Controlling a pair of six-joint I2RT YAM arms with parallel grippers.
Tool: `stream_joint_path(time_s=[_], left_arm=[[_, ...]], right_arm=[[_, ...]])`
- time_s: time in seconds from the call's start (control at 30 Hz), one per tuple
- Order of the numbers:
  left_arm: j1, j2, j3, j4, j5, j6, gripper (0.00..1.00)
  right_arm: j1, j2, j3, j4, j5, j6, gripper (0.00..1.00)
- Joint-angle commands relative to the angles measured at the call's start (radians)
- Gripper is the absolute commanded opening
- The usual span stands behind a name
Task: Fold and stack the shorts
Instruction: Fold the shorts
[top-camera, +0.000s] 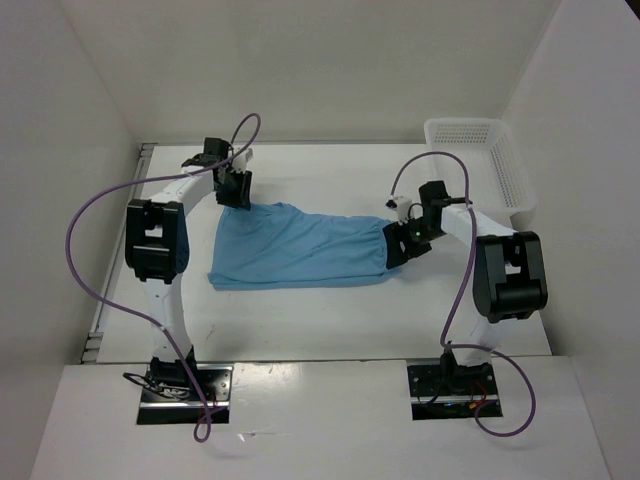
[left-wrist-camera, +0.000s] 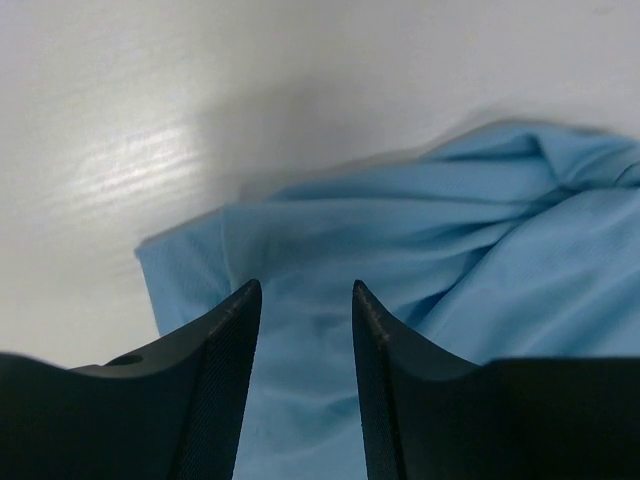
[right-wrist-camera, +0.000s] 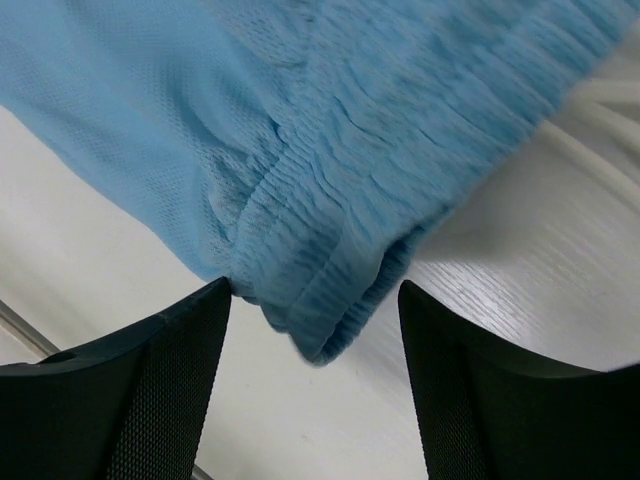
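Observation:
The light blue shorts (top-camera: 300, 248) lie spread on the white table between the two arms, leg hems to the left, gathered waistband to the right. My left gripper (top-camera: 236, 192) is open just above the upper-left leg corner; in the left wrist view the fabric (left-wrist-camera: 420, 240) fills the gap between the fingers (left-wrist-camera: 225, 370). My right gripper (top-camera: 402, 246) is open over the waistband's near corner (right-wrist-camera: 330, 300), which hangs between its fingers (right-wrist-camera: 180, 380), free of both.
A white mesh basket (top-camera: 480, 165) stands at the back right corner. White walls enclose the table on the left, back and right. Purple cables loop off both arms.

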Motion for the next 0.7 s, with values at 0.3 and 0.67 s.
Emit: stream_joint_path(time_s=[0.3,0.67], left_arm=[[-0.012,0.055,0.055,0.113,-0.097,0.004,0.51],[-0.012,0.110,0.055,0.103,-0.072,0.004,0.24]], right_arm=[[0.073,0.028,-0.046,0.129,0.069,0.047,0.37],[0.073,0.047,-0.046,0.148,0.097,0.069,0.10]])
